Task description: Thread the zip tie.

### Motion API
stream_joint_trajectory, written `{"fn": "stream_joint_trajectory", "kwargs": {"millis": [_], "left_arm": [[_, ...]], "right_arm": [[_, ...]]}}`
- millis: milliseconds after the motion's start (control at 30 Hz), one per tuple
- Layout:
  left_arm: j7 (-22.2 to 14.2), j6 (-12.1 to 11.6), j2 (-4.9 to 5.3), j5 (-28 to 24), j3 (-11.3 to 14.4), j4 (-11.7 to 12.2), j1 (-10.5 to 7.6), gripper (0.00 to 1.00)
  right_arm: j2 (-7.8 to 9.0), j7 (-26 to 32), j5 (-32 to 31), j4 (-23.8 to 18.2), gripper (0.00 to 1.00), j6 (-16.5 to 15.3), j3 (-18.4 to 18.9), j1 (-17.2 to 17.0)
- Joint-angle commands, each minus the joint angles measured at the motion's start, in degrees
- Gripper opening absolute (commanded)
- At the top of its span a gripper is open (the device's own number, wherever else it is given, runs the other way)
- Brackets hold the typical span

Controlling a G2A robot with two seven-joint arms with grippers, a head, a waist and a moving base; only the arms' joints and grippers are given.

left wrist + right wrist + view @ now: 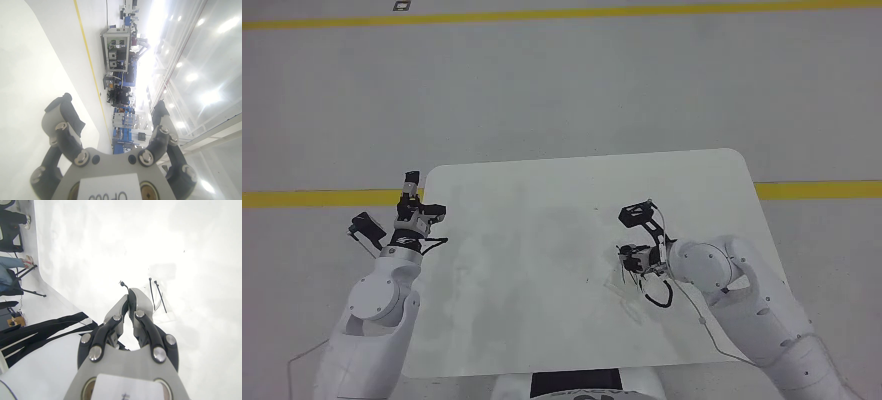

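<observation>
My right gripper (129,298) is shut on a thin black zip tie (126,287) well above the white table (113,237). The tie's small square head sticks out past the fingertips, and its strap runs back between the pads. In the top view this gripper (632,260) sits over the table's right half, with a black strap (659,297) curling out behind it. My left gripper (113,100) is open and holds nothing. It points out past the table's left edge, and in the top view the left gripper (418,205) is at that edge.
Two more black zip ties (151,293) (160,296) lie side by side on a clear plastic bag (164,313) just beyond my right gripper. The same bag (620,290) shows faintly in the top view. The table's rounded edge (56,56) runs beside the left gripper.
</observation>
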Motion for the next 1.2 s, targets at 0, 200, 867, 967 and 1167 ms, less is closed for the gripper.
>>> {"fn": "stream_joint_trajectory", "kwargs": {"millis": [0, 200, 867, 967, 1167], "left_arm": [[0.0, 0.0, 0.0, 0.0, 0.0, 0.0, 0.0, 1.0], [0.0, 0.0, 0.0, 0.0, 0.0, 0.0, 0.0, 1.0], [0.0, 0.0, 0.0, 0.0, 0.0, 0.0, 0.0, 1.0], [0.0, 0.0, 0.0, 0.0, 0.0, 0.0, 0.0, 1.0], [0.0, 0.0, 0.0, 0.0, 0.0, 0.0, 0.0, 1.0]], "right_arm": [[0.0, 0.02, -0.05, -0.01, 0.0, 0.0, -0.02, 0.01], [-0.04, -2.56, 1.56, 0.52, 0.0, -0.3, 0.39, -0.99], [0.47, -7.66, 30.63, 3.7, 0.0, -11.94, 9.07, -6.76], [0.47, -7.66, 30.63, 3.7, 0.0, -11.94, 9.07, -6.76], [0.24, -10.69, 33.78, 4.17, 0.0, -12.51, 8.44, -7.6]]}}
